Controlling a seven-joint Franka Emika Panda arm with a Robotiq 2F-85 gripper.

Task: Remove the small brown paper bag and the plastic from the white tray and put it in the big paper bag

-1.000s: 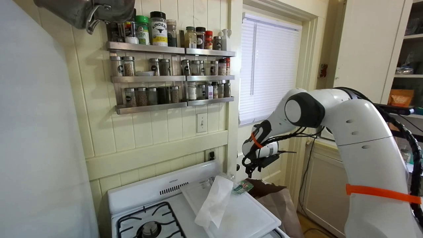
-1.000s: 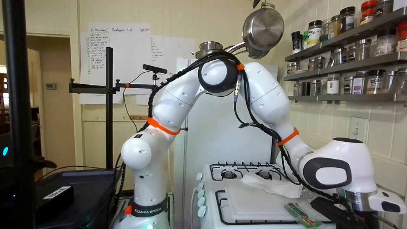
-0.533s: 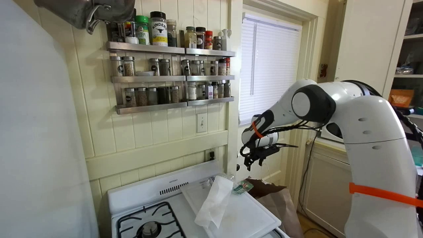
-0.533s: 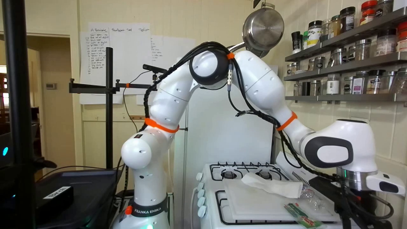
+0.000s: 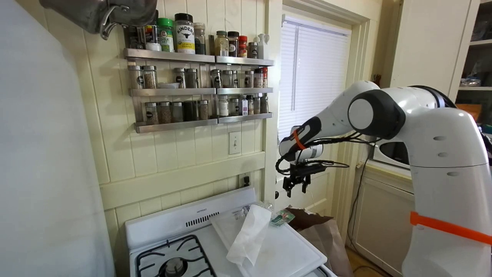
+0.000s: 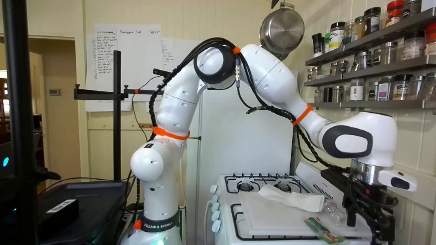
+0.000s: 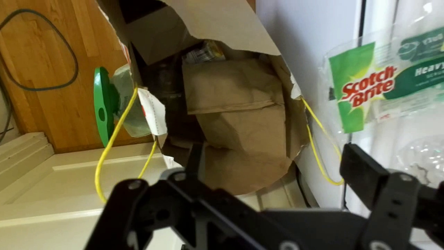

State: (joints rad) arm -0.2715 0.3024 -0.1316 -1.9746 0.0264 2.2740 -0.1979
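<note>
The big paper bag (image 5: 324, 238) stands on the floor beside the stove; in the wrist view its open rim (image 7: 225, 17) faces up. A folded tan-brown paper bag, apparently the small brown paper bag (image 7: 239, 128), lies inside it. My gripper (image 7: 276, 159) is open and empty above the big bag; it also shows in both exterior views (image 5: 297, 192) (image 6: 369, 228). The white tray (image 6: 265, 221) lies on the stove. On its far end are a green plastic Scotch-Brite wrapper (image 7: 385, 80) (image 5: 282, 217) and clear plastic (image 6: 335, 212) (image 7: 425, 156).
A white paper sheet (image 5: 250, 234) lies across the tray. Yellow cord handles (image 7: 116, 139) stick out from the big bag. A green-handled item (image 7: 102, 107) is beside it on the floor. Spice shelves (image 6: 371, 105) and a hanging pot (image 6: 282, 32) are on the wall side.
The arm has risen and drawn back a little, and the hand has turned more upright. The wrapper, clear plastic, sheet and tray have not moved.
</note>
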